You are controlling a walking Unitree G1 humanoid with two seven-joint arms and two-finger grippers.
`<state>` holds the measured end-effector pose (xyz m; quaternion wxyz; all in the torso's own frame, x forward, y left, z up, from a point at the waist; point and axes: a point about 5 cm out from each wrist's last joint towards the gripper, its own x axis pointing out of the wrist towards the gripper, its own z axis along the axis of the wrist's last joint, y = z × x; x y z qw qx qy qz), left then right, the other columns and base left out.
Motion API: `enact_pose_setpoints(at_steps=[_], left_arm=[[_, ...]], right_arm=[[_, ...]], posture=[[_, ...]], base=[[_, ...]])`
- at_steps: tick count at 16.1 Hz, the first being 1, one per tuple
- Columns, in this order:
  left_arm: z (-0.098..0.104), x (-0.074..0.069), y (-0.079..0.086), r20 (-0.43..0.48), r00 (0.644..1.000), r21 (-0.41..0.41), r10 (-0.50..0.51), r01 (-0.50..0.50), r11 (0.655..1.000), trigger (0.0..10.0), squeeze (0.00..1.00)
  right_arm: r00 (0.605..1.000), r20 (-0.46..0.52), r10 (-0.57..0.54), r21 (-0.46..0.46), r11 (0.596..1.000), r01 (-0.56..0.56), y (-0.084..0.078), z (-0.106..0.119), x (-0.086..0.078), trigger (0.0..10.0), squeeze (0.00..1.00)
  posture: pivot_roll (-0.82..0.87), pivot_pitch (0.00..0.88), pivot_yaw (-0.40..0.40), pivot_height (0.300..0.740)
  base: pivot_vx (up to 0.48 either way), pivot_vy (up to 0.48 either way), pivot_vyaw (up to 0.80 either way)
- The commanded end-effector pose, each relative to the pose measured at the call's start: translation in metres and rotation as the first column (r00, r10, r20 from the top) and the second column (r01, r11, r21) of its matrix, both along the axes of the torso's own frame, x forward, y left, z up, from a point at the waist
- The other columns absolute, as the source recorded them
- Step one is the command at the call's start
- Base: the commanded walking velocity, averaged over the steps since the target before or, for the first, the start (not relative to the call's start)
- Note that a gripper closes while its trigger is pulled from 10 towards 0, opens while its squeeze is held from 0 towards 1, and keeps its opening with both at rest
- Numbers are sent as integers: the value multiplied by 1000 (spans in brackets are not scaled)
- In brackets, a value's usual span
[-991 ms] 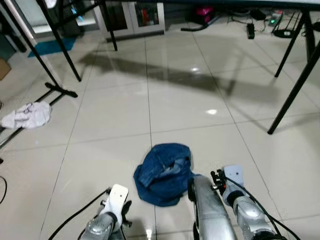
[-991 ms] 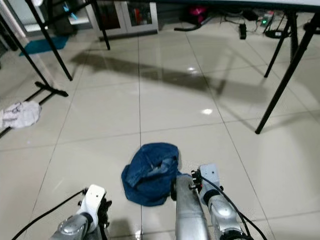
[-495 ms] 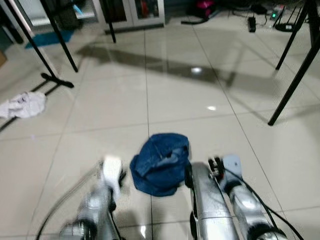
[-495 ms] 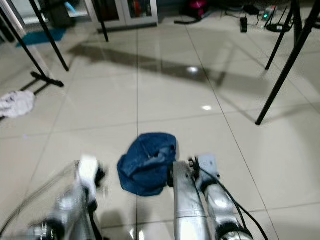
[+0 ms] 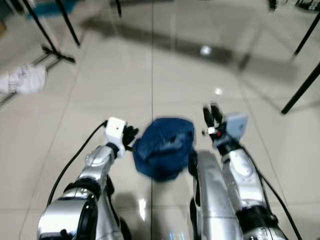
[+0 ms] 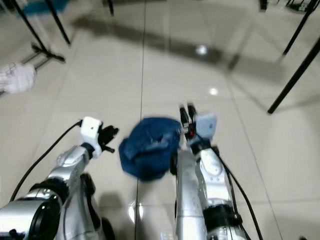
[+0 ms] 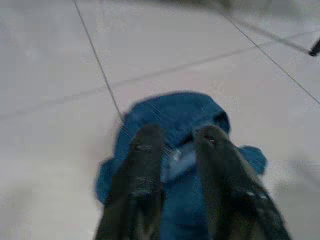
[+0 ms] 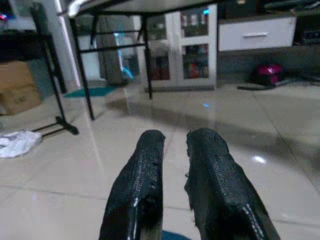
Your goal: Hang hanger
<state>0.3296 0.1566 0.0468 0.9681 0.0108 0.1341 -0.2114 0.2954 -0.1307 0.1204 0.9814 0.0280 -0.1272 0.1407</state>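
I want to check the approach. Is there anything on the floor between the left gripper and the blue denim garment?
Nothing visible stands between them. The left gripper is right beside the crumpled blue denim garment on the tiled floor, its fingers pointing at the cloth with only bare tile around.

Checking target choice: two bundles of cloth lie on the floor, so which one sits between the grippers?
The crumpled blue denim garment, lying between the left gripper and the right gripper. The white cloth lies far off to the left by the black rack's foot.
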Motion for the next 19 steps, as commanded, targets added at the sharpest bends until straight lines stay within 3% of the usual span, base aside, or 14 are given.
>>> enact_pose_setpoints(at_steps=[1,5,12,14,17,19], left_arm=[[-2,0,2,-34,999,-3,4,-4,1000,10000,1000],[5,8,-2,-51,999,4,-10,10,1000,10000,1000],[26,28,0,-48,997,120,59,-53,991,10000,1000],[30,33,-3,-56,995,142,78,-69,987,10000,0],[33,35,-10,-47,997,179,59,-50,983,10000,0],[42,39,-14,-16,998,112,65,-63,992,10000,0]], right_arm=[[998,34,45,30,998,-46,5,27,-8,10000,0],[994,52,96,50,994,-99,4,73,-30,10000,0],[974,-7,226,81,971,-225,21,120,-63,10000,0],[964,-41,264,74,963,-260,24,129,-71,10000,0],[958,-94,270,61,962,-265,24,133,-82,10000,0],[962,-127,240,53,970,-235,20,130,-84,10000,0]], posture=[[-259,341,89,423],[-295,413,78,423],[-366,508,57,423],[-389,539,46,423],[-398,572,29,423],[-383,557,39,423]], base=[[0,0,0],[0,0,0],[0,0,0],[0,0,0],[0,0,0],[0,0,0]])
